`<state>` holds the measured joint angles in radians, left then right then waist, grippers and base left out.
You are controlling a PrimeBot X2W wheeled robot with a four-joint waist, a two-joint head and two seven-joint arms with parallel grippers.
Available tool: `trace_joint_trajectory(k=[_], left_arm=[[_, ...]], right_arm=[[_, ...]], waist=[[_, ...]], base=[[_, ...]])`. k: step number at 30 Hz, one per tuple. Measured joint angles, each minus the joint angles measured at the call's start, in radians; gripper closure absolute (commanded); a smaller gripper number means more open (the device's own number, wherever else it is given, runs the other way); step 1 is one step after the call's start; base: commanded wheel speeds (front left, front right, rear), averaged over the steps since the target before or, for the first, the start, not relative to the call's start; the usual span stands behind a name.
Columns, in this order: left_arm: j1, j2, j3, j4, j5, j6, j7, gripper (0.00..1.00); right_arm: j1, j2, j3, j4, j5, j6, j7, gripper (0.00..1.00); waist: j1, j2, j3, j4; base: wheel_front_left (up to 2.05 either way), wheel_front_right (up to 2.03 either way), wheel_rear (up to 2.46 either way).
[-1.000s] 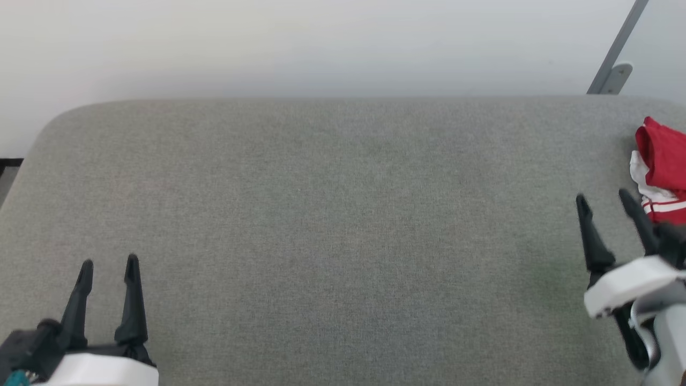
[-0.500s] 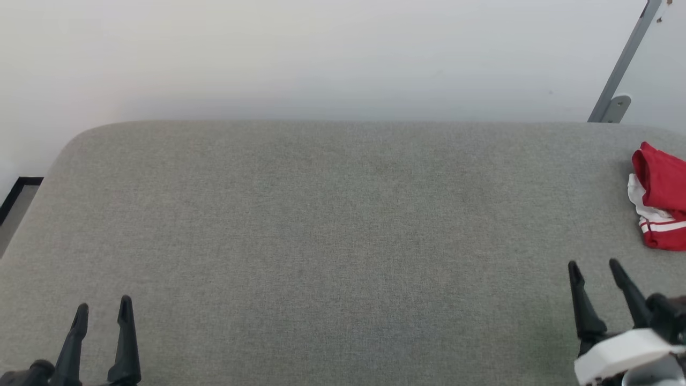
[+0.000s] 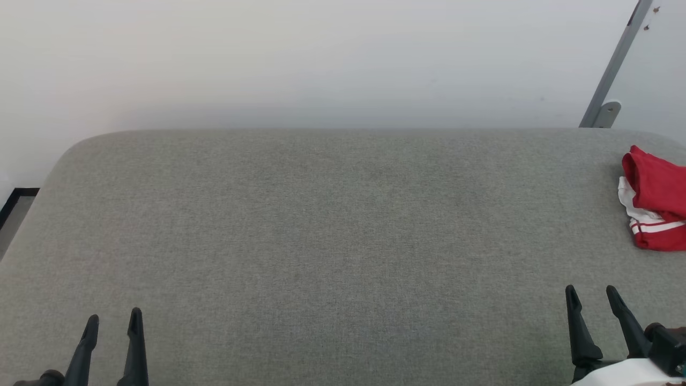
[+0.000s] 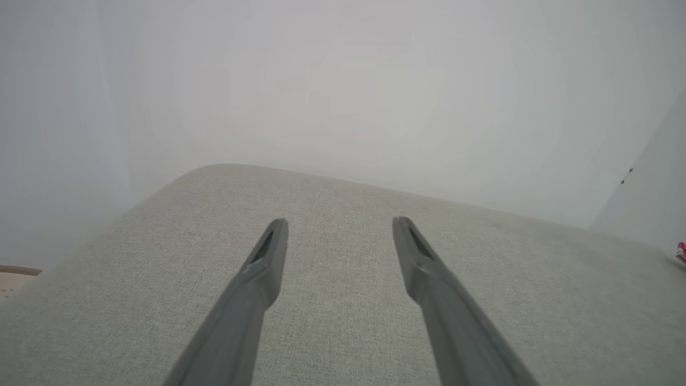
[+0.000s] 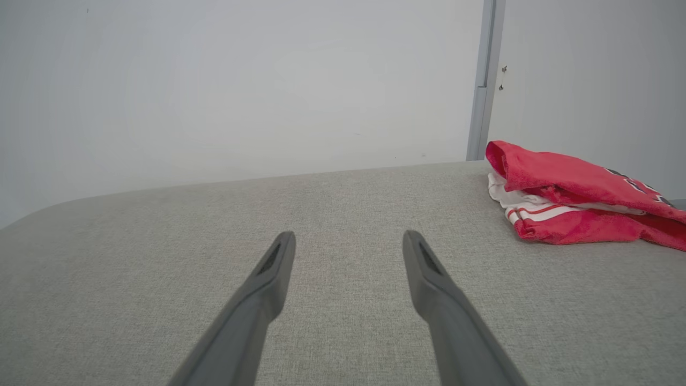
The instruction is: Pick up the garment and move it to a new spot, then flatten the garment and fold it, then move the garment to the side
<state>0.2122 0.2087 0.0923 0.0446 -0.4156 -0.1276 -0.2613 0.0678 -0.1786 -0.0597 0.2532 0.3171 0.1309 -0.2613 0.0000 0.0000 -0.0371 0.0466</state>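
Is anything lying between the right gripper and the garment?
No. The grey cushioned surface between the right gripper and the garment is bare, as the head and right wrist views show.

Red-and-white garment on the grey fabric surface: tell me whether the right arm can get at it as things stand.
Probably yes. The right gripper stands open, and nothing but bare grey fabric surface lies between it and the red-and-white garment, which sits ahead and to its right.
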Motion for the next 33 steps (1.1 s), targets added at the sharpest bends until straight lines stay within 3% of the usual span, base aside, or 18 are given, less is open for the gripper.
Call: trace_joint_trajectory(k=[21,22,29,33], left_arm=[[-0.006,0.008,-0.018,-0.003,-0.007,0.0,0.0,0.0],[-0.008,0.007,-0.018,-0.003,-0.007,0.0,0.0,1.0],[0.002,-0.025,-0.029,0.042,-0.025,0.0,0.013,1.0],[-0.003,-0.028,-0.028,0.051,-0.09,0.0,0.032,1.0]], right_arm=[[0.011,0.0,0.044,-0.055,0.006,0.0,0.0,0.0],[0.01,0.0,0.046,-0.055,0.007,0.0,0.0,1.0],[0.031,0.02,0.054,-0.015,0.027,0.0,0.011,1.0],[0.028,0.025,0.049,-0.015,0.096,0.0,0.031,1.0]], waist=[[0.0,0.0,0.008,-0.012],[0.0,0.0,0.008,-0.011],[0.0,0.0,0.009,-0.012],[0.0,0.0,0.01,-0.013]], base=[[0.0,0.0,0.0],[0.0,0.0,0.0],[0.0,0.0,0.0],[0.0,0.0,0.0]])
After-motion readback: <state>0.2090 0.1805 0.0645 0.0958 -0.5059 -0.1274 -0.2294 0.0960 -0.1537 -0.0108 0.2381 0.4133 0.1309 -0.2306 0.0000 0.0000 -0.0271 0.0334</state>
